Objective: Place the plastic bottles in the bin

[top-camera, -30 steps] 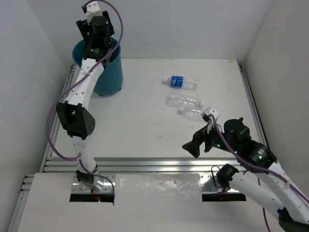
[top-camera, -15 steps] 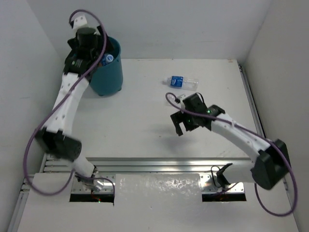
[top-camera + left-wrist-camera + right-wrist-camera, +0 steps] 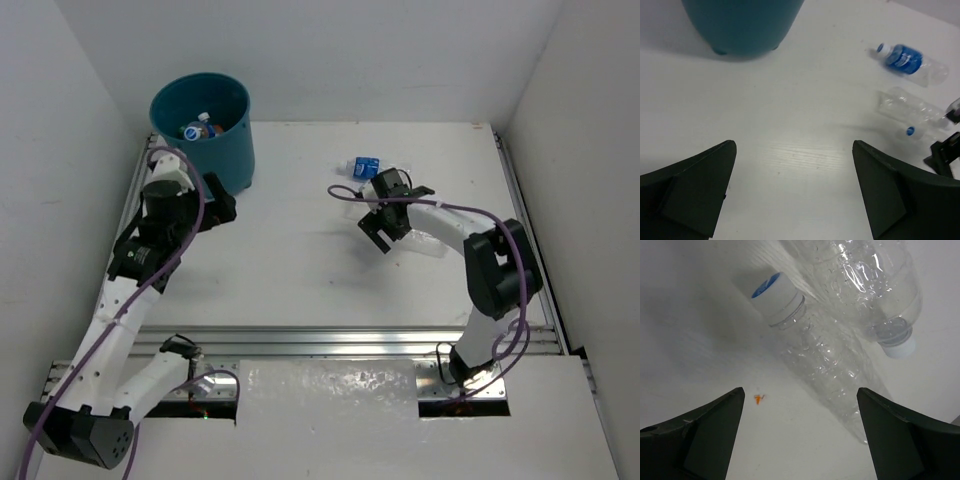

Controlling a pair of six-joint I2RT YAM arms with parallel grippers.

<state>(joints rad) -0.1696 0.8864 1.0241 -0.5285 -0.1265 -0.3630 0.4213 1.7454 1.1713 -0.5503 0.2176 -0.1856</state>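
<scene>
Right tool (image 3: 800,391) newly over diagonal bottle (image 3: 822,357), cap upper-left

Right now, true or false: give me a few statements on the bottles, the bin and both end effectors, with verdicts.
The bin holds bottles. True.
The right end effector is shut on a clear bottle. False: it is open over two clear bottles lying flat.
The left end effector is open and empty. True.
The blue-labelled bottle stands upright. False: it lies on its side.

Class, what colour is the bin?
The bin is teal-blue; the top external view shows it best.
</scene>
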